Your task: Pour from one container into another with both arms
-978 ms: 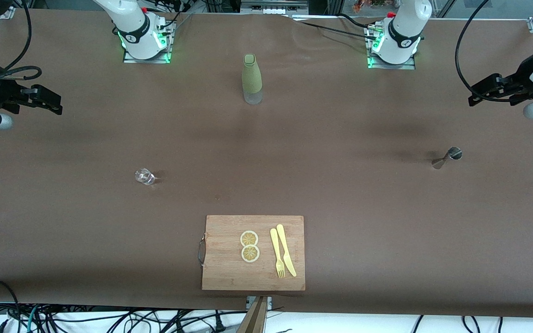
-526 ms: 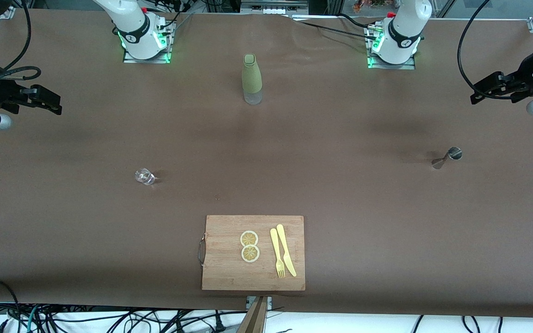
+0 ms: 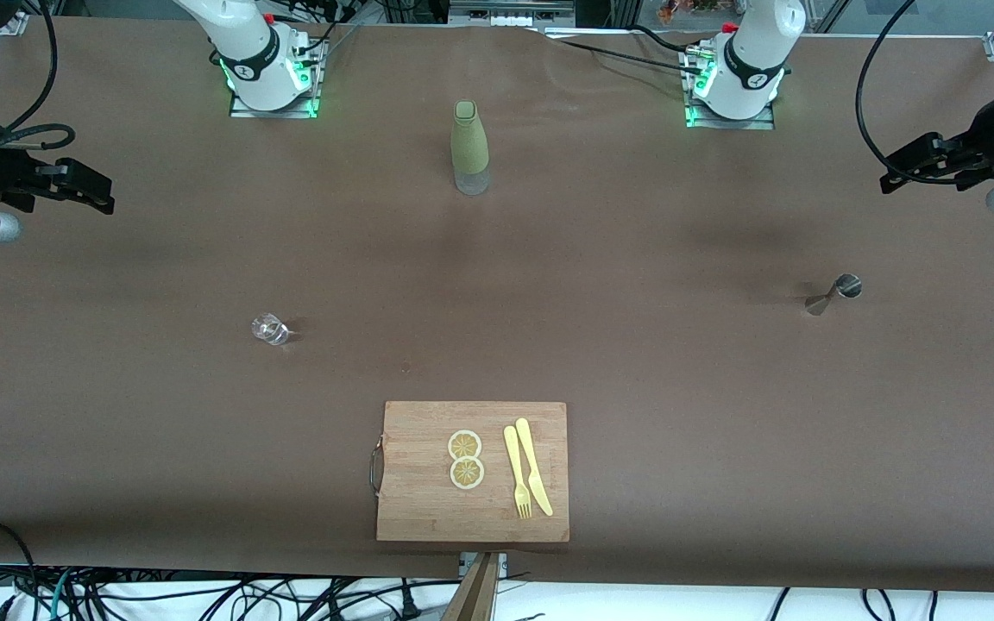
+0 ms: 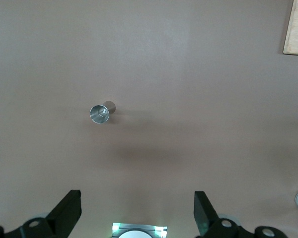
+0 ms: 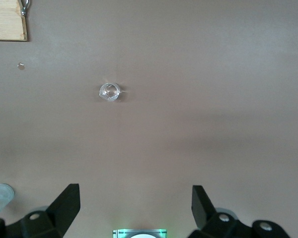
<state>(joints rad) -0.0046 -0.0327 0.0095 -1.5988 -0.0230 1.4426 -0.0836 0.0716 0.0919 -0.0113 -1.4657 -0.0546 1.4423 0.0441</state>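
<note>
We see the cup (image 3: pixel 270 329) standing upright on the brown surface (image 3: pixel 635 362) toward the right arm's end, its mouth up; it is clear glass, round, and we cannot tell if anything is in it. The jigger (image 3: pixel 833 294) stands upright toward the left arm's end, well apart from the cup; it is silver metal, two cones joined at a narrow waist, and the left wrist view looks straight down into its round top bowl (image 4: pixel 99 112), which looks empty.

The left tool (image 3: pixel 894 177) hangs in the air over the left arm's end of the surface, its fingers (image 4: pixel 67 210) wide apart and holding nothing. The right tool (image 3: pixel 100 197) hangs over the right arm's end, fingers (image 5: pixel 64 201) likewise spread and empty.

An olive-green bottle (image 3: pixel 469 147) with a clear base stands upright between the two arm bases. A wooden board (image 3: pixel 415 509) with a metal handle lies nearest the front camera; on it lie two lemon slices (image 3: pixel 465 458) and, beside them, a yellow fork (image 3: pixel 517 473) and knife (image 3: pixel 533 466), side by side.
</note>
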